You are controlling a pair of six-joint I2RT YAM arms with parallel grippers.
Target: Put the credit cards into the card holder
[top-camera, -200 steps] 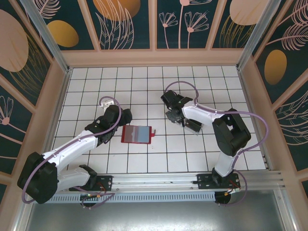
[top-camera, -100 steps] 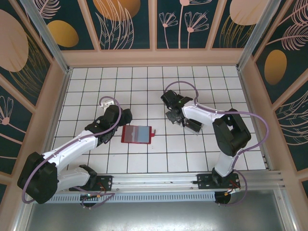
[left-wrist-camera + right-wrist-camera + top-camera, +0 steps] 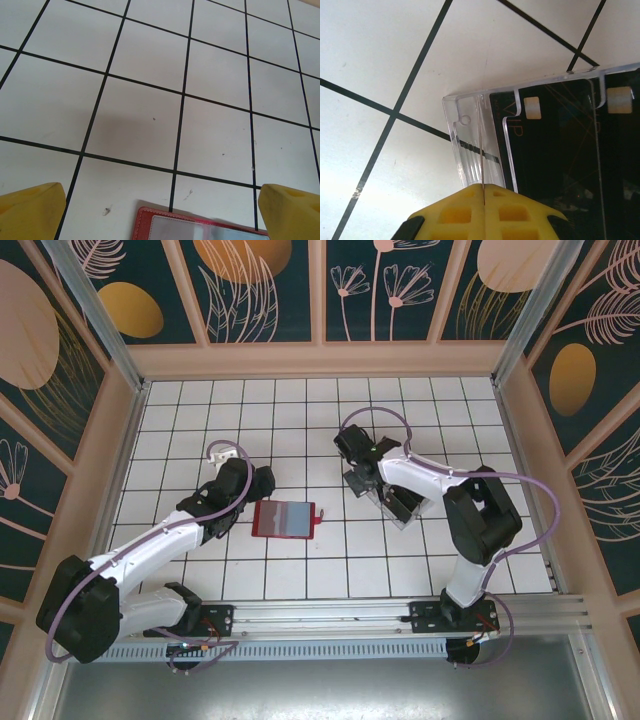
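The red card holder [image 3: 287, 520] lies open and flat on the tiled floor, its top edge [image 3: 200, 227] showing in the left wrist view. My left gripper [image 3: 258, 482] hovers at the holder's left end, its jaws wide apart [image 3: 161, 196] and nothing between them. Several black credit cards [image 3: 555, 145] stand in a clear slotted rack [image 3: 470, 145]. My right gripper [image 3: 483, 187] is shut at the rack's [image 3: 398, 502] end slot, pinching a thin credit card [image 3: 482, 150] seen edge-on.
White floor tiles with black lines run out to wooden walls [image 3: 320, 360] on three sides. An aluminium rail [image 3: 330, 615] carrying the arm bases crosses the near edge. Bare tiles lie between the holder and the rack.
My right gripper has closed fully on the thin card at the rack. The rack has shifted slightly toward the near edge. The left arm and the holder have stayed put.
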